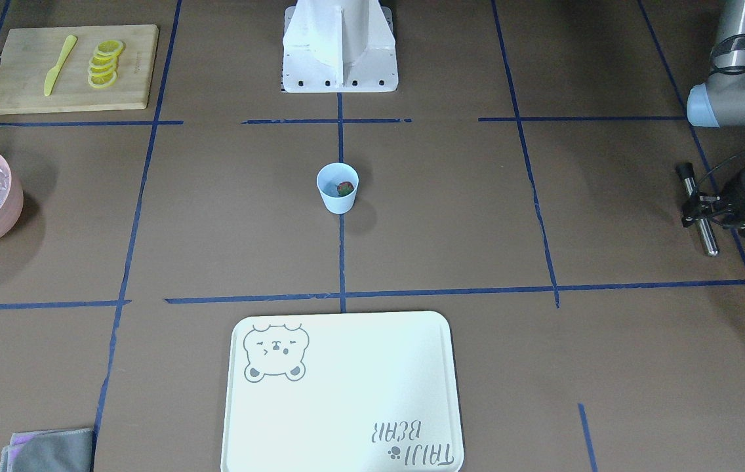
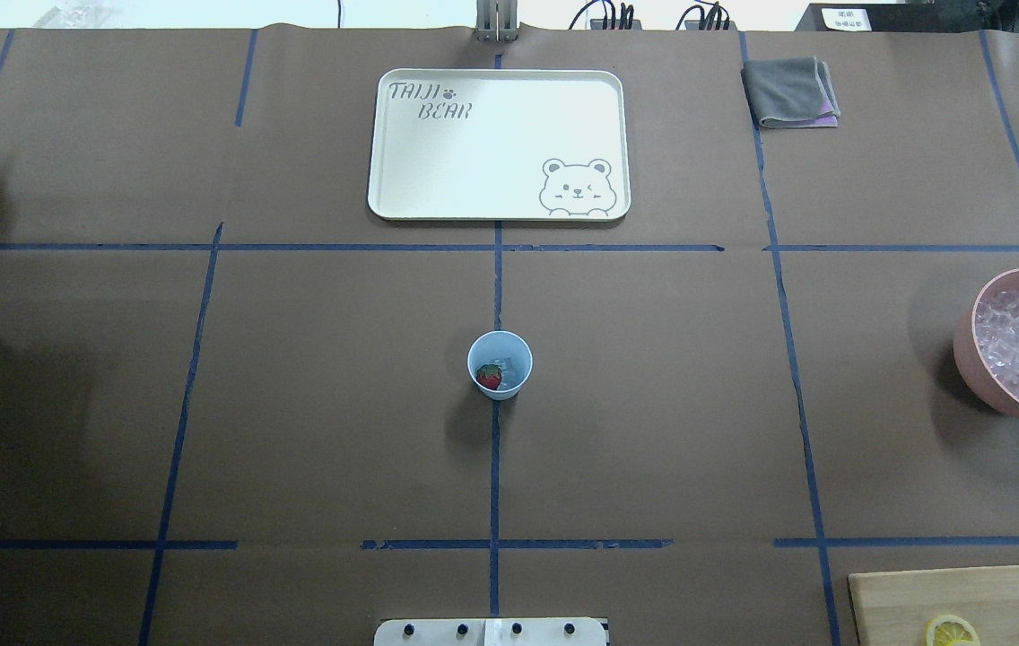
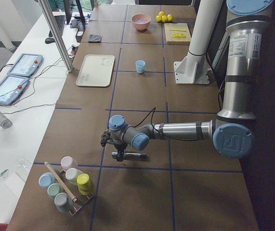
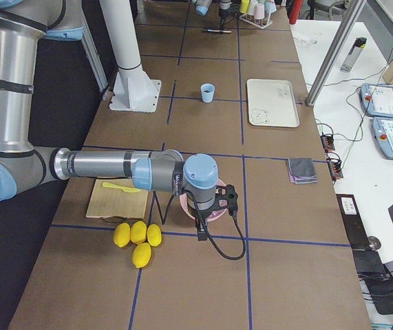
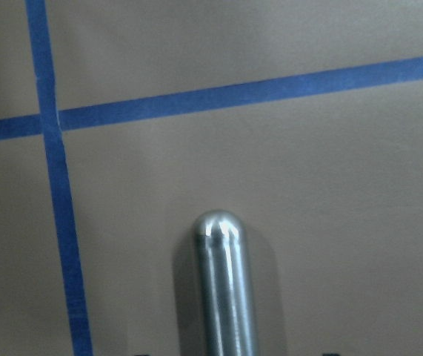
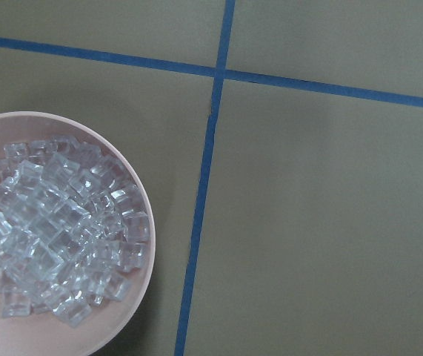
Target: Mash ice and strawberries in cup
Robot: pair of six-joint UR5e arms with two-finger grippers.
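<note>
Brown table point(image 2: 653, 404), cup point(image 1: 337, 198), tray point(image 2: 492, 152), bowl point(image 2: 967, 352), cutting board point(image 1: 135, 72)

Steel rod point(image 5: 224, 297) over brown table point(image 5: 330, 193), blue tape point(image 5: 233, 94).

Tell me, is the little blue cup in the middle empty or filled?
Not empty. The cup stands upright with a red strawberry and some clear ice inside.

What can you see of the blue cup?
The cup is small, light blue, plastic by its look, tapered, wider at the rim, with no handle. It stands upright, mouth open, on a blue tape line in the middle of the brown table. Inside lie a red strawberry with a green top and what look like clear ice cubes. Nothing else touches it.
</note>
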